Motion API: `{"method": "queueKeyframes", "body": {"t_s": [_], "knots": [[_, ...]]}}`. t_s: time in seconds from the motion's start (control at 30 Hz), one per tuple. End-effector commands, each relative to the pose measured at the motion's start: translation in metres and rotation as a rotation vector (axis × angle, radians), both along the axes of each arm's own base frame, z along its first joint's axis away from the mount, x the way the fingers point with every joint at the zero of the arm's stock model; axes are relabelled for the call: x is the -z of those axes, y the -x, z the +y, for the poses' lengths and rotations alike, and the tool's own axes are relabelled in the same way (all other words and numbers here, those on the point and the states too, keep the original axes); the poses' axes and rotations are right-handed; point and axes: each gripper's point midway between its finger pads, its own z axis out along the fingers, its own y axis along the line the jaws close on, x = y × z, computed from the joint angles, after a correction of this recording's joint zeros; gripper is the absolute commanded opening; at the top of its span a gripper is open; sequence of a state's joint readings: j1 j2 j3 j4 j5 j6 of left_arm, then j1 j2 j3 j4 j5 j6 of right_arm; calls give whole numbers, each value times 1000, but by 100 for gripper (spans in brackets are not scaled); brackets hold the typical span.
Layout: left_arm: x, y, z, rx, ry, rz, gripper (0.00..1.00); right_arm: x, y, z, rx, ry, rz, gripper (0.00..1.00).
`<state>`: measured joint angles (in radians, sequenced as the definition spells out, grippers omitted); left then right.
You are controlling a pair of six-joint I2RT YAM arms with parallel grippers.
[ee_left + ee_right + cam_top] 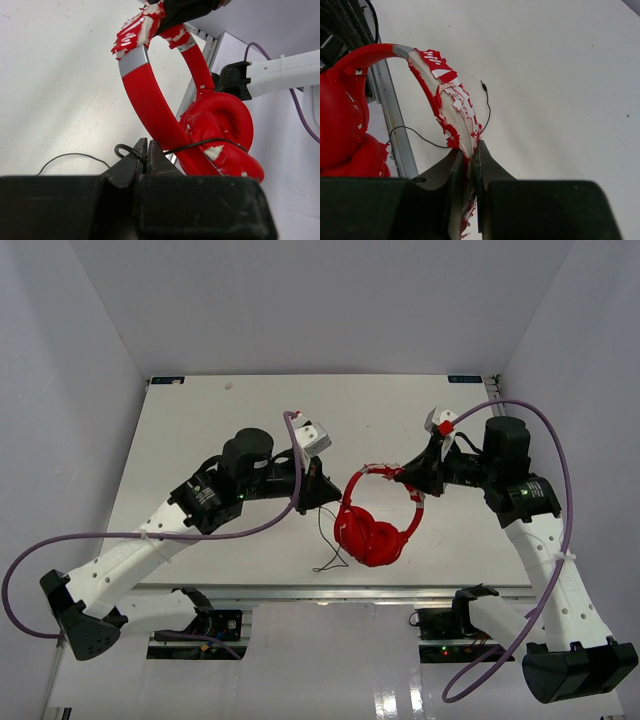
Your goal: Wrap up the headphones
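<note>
My right hand (468, 152) pinches the flaking headband (451, 106); left hand (148, 151) pinches the cable (200, 143). Overpulling could slip it free.

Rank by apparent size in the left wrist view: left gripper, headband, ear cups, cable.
1. left gripper: fills the bottom, though nearness to the camera inflates it.
2. headband and ear cups: look alike, not ranked.
3. cable: a thin line, smallest.

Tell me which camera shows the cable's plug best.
Right wrist: the plug lies clear on the white table, beyond the headband. Left wrist shows cable but no plug. In the top view the plug is too small to pick out.
</note>
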<state>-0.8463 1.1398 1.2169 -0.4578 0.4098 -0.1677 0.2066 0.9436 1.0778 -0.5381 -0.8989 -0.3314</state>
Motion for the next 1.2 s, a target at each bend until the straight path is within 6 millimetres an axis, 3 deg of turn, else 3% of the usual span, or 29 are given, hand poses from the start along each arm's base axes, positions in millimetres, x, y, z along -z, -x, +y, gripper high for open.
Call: {"method": "queueKeyframes", "body": {"t_s": [0.0, 0.2, 0.57, 0.93, 1.07, 1.17], "knots": [[-20, 10, 9, 49, 88, -130, 0, -48, 23, 9, -108, -114, -10, 8], [-28, 24, 15, 104, 114, -168, 0, -50, 23, 8, -110, -119, -5, 8], [-60, 25, 15, 76, 231, -191, 0, -42, 21, 7, -95, -108, -2, 8], [-72, 38, 20, 103, 314, -197, 0, -30, 21, 6, -85, -98, 10, 8], [-62, 38, 20, 115, 273, -193, 0, -32, 22, 6, -89, -103, 11, 8], [-34, 30, 18, 101, 187, -159, 0, -38, 25, 8, -110, -119, 21, 8]]}}
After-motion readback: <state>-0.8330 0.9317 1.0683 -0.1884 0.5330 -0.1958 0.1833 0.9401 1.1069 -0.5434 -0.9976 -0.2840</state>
